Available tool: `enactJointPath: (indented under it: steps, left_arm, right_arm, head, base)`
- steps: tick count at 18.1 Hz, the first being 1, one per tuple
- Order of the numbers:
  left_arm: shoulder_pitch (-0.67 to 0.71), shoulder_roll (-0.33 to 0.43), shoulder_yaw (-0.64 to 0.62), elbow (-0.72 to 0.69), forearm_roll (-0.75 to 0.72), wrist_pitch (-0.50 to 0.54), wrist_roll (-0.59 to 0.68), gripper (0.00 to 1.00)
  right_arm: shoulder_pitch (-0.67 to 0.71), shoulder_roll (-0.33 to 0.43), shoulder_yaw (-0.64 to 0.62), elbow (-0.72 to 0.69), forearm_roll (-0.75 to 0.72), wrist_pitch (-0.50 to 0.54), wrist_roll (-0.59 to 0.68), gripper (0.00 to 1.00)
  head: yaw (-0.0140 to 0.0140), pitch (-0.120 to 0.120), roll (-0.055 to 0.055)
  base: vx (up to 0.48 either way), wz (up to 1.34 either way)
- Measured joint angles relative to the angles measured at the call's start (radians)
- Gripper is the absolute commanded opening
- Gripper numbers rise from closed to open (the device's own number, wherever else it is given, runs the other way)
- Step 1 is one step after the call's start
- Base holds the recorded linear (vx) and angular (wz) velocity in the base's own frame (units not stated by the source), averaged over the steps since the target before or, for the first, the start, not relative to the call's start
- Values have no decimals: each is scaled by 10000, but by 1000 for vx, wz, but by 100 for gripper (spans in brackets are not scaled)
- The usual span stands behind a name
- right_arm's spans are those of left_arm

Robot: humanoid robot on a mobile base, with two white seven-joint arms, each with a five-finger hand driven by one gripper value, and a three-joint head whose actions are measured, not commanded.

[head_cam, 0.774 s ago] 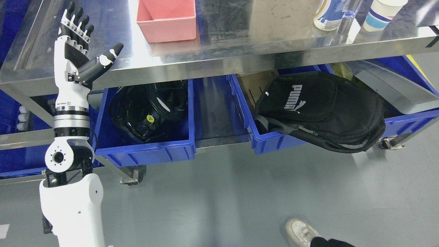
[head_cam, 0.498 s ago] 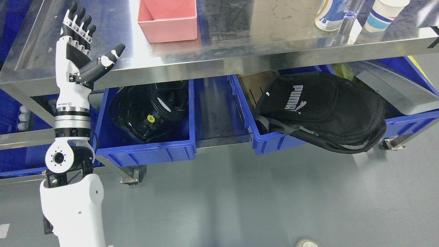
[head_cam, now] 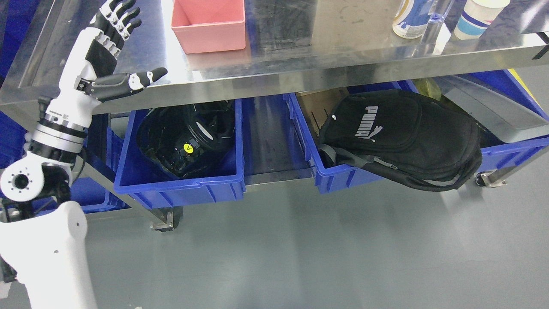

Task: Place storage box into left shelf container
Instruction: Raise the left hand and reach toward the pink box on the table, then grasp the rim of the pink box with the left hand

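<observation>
In the head view, a black backpack (head_cam: 403, 139) in the right blue bin (head_cam: 339, 174) reads "PUMA" in white, and a yellow sticker shows on the black helmet (head_cam: 186, 139) in the left blue bin (head_cam: 180, 186). The pink box (head_cam: 209, 25) stands upright, mouth up, on the steel table (head_cam: 300, 56) at eleven o'clock. The left hand (head_cam: 109, 56) hangs at ten o'clock with spread fingers, holding nothing, well apart from the box.

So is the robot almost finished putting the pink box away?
Not yet. Nothing looks done: the pink storage box sits on the steel table top, untouched. In hand: the left hand is raised over the table's left end, fingers spread, holding nothing, apart from the box. Left to do: grab it and lower it into the left blue shelf container, where black gear already lies.
</observation>
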Motion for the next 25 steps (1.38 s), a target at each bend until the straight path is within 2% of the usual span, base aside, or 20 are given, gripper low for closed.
enactJointPath:
  steps: [2, 4, 8, 13, 17, 25]
  left_arm:
    - [-550, 733, -256, 248, -2, 91, -335, 100]
    - [-1615, 1850, -935, 703, -7, 156, -581, 100]
    - [-3352, 2826, -2607, 1436, -190, 159, -1205, 100]
    - [-4530, 3035, -4532, 2630, -1517, 101, -1992, 100]
    - [-5041, 3036, -5587, 3450, -2497, 31, -2203, 100]
    - [-5928, 2713, -6676, 4643, -3590, -248, -2173, 99]
  right_arm:
    - [-1, 0, 0, 0, 0, -2, -4, 100]
    - [0, 0, 0, 0, 0, -29, -7, 100]
    - [-1, 0, 0, 0, 0, -63, -15, 100]
    - [0, 0, 0, 0, 0, -4, -15, 100]
    - [0, 0, 0, 0, 0, 5, -15, 100]
    - [0, 0, 0, 0, 0, 9, -15, 100]
  head:
    - [0, 0, 0]
    - [0, 0, 0]
    - [0, 0, 0]
    - [0, 0, 0]
    - [0, 0, 0]
    - [0, 0, 0]
  base:
    - [0, 0]
    - [0, 0]
    - [0, 0]
    - [0, 0]
    - [0, 0]
    - [0, 0]
